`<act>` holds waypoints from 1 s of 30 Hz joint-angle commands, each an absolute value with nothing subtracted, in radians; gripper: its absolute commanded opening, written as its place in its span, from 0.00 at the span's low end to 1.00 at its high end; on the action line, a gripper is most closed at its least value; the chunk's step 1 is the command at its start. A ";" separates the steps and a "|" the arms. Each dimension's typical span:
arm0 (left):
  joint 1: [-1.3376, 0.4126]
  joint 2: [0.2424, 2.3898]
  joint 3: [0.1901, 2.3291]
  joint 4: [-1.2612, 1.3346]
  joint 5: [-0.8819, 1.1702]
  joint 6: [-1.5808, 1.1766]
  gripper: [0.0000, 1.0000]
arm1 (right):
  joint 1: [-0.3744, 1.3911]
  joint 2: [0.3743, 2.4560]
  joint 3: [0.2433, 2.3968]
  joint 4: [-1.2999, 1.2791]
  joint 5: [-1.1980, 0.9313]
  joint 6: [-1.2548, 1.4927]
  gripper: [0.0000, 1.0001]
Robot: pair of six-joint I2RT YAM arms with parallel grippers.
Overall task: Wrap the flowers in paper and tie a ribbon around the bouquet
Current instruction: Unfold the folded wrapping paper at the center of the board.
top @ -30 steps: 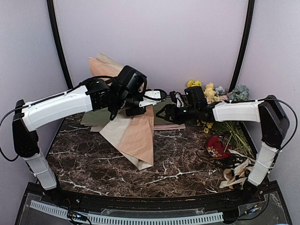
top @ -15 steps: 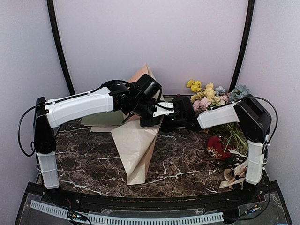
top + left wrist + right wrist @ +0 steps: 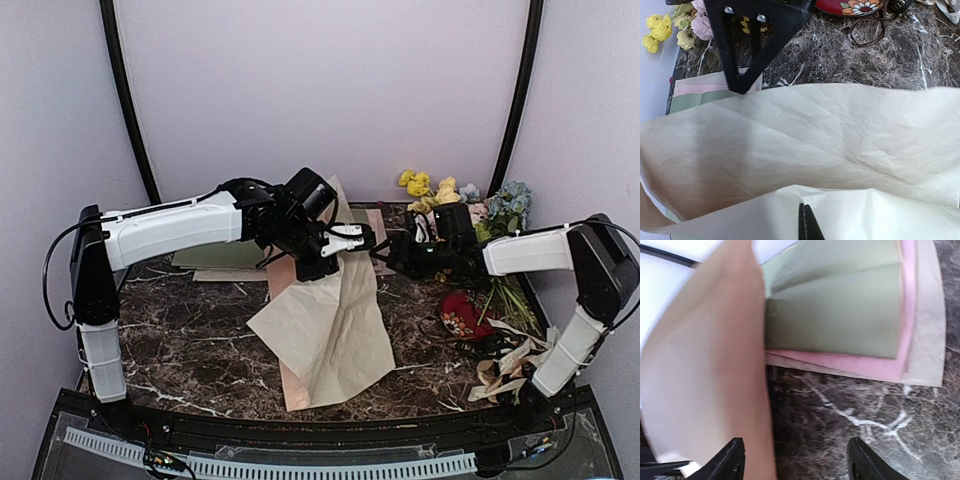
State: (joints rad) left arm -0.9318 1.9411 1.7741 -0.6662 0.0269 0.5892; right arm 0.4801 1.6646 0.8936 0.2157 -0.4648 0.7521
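Paper [image 3: 335, 325]: hangs over the centre of the table [image 3: 190, 350], held by its top edge at 12 o'clock, beige face to the top camera, lower edge trailing to 6 o'clock
Left gripper [image 3: 357, 240]: clenched on the paper's upper edge
Right gripper [image 3: 393, 252]: fingers spread, grasping nothing; the peach face lies just beside its left finger
Just changed: half a second ago the sheet hung narrow and folded; now it fans wide and has swung toward 3 o'clock, while the right arm has drawn back toward 3 o'clock
Meaning: the sheet is probably still being opened out, and wrapping has not begun
Flowers [image 3: 440, 192]: at 2 o'clock by the back wall, well apart from the paper
Spare sheets: green sheet [image 3: 840, 315] on pink sheet [image 3: 855, 365], at 11 o'clock
Containers: red pouch [image 3: 465, 315] at 4 o'clock, contents cannot be told
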 commanded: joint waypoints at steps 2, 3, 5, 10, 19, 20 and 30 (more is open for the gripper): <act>-0.919 1.908 1.740 -0.640 0.093 0.537 0.00 | 0.485 1.628 0.929 0.292 -0.648 0.693 0.75; -0.914 1.908 1.738 -0.636 0.096 0.529 0.00 | 0.486 1.640 0.932 0.322 -0.669 0.711 0.76; -0.905 1.906 1.734 -0.623 0.102 0.507 0.00 | 0.487 1.678 0.956 0.316 -0.678 0.727 0.76; -0.860 1.859 1.678 -0.600 0.116 0.443 0.00 | 0.486 1.736 1.027 0.149 -0.508 0.667 0.72; -0.731 1.609 1.424 -0.607 0.029 0.339 0.00 | 0.490 1.851 1.184 -0.127 -0.286 0.526 0.71; -0.730 1.582 1.394 -0.574 0.047 0.347 0.00 | 0.493 1.870 1.190 -0.117 -0.318 0.527 0.71; -0.729 1.496 1.338 -0.516 0.115 0.360 0.00 | 0.571 2.085 1.319 0.003 -0.486 0.672 0.65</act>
State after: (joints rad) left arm -0.7307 1.5162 1.3495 -0.5308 0.1085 0.3584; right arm 0.5442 2.0449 1.2716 -0.0704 -0.4294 0.5861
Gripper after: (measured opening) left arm 0.005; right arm 0.660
